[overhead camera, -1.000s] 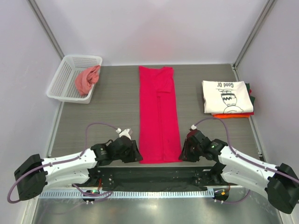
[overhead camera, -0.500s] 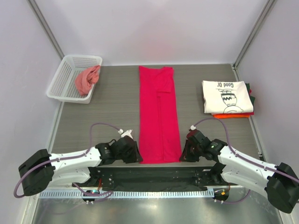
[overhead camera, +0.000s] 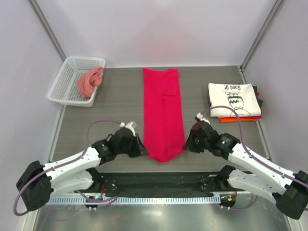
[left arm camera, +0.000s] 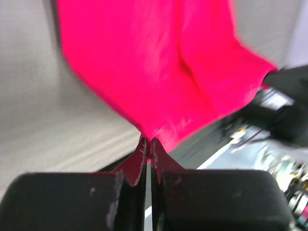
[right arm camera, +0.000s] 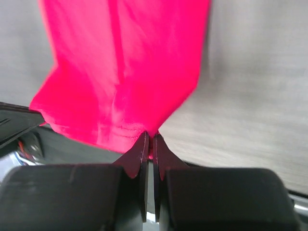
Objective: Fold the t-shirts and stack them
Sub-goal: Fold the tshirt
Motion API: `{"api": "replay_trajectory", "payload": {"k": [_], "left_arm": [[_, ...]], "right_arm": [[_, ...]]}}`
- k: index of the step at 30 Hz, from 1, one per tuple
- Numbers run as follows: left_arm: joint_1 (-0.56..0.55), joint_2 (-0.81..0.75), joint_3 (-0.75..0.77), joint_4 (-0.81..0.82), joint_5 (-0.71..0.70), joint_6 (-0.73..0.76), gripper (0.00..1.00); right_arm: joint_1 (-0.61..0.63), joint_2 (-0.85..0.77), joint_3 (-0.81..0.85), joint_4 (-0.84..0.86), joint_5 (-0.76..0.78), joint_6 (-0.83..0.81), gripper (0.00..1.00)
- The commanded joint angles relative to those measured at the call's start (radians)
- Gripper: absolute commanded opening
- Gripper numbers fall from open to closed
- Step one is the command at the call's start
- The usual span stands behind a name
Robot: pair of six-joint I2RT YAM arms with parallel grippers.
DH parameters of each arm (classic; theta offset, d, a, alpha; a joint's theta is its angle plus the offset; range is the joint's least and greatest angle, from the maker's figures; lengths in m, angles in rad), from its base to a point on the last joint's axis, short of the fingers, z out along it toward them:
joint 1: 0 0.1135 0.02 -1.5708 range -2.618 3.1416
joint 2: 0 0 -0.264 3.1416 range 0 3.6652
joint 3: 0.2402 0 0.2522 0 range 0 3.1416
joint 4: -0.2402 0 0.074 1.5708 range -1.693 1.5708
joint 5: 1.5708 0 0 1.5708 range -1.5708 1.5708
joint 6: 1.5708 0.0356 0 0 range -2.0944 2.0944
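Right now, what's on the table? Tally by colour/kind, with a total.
crimson t-shirt: 1
white printed t-shirt: 1
red t-shirt: 1
orange t-shirt: 1
dark t-shirt: 1
pinkish-red garment in the basket: 1
white basket: 1
Total: 7 visible; the right stack may hide more layers.
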Motion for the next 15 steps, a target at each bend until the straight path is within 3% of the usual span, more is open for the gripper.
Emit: {"api": "replay_trajectory", "payload": {"k": [1,4,15], "left_arm": [[0.104,0.022,0.107,-0.007,0.113,0.081,0.00],[0.233,0.118,0.246,-0.047,0.176,0.160,0.00],[0.433,0.428,0.592,-0.095,0.135,0.256,0.00]], "right_arm": [[-0.011,0.089,0.157,-0.006,0.127,-0.079,0.01],[-0.055,0.205,0.267,-0.003,0.175,-0.140,0.01],[-0.342,0.593,0.616,0.075,0.068,-0.309,0.01]]}}
